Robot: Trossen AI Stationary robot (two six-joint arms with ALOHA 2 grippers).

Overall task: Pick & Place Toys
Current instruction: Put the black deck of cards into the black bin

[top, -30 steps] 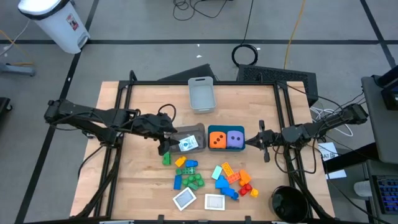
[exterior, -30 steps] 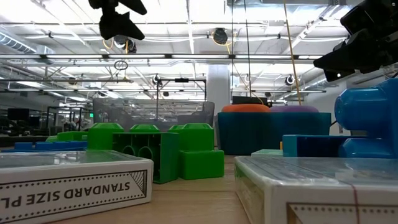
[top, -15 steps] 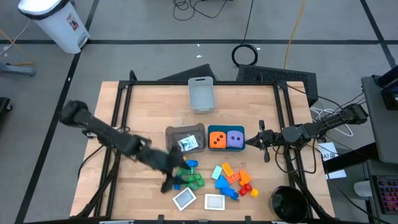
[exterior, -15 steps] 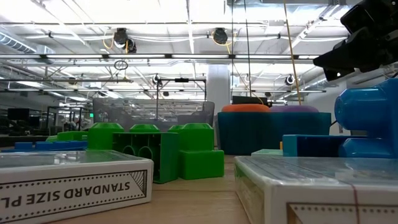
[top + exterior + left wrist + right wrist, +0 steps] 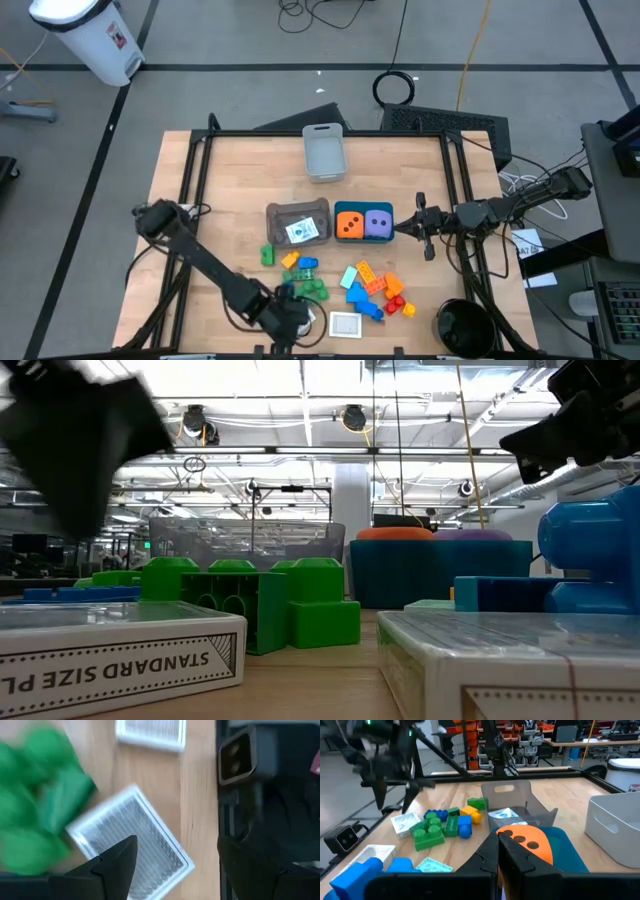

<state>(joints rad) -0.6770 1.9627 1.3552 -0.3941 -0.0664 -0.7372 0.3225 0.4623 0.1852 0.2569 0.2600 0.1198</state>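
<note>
The left hand [image 5: 290,322] hangs open above a tilted card [image 5: 132,842] at the table's [image 5: 230,180] front edge, its two fingers [image 5: 117,862] spread over the card without touching it. A second card [image 5: 345,324] lies just beside it along the same edge, flat on the wood. A green brick [image 5: 315,290] sits right behind the tilted card, next to blue and yellow bricks [image 5: 300,264], and one small green brick [image 5: 267,255] lies apart toward the table's left edge. Nearer the right edge lies a second heap of blue, orange and red bricks [image 5: 375,288]. In the middle of the table a teal bin [image 5: 363,208] holds an orange die [image 5: 349,224] and a purple die [image 5: 377,224]; a grey bin [image 5: 298,211] touching its left side holds a card. A pale bin [image 5: 324,152] stands near the back edge. The right hand [image 5: 398,229] is closed on nothing, poised just beside the teal bin's right side.
</note>
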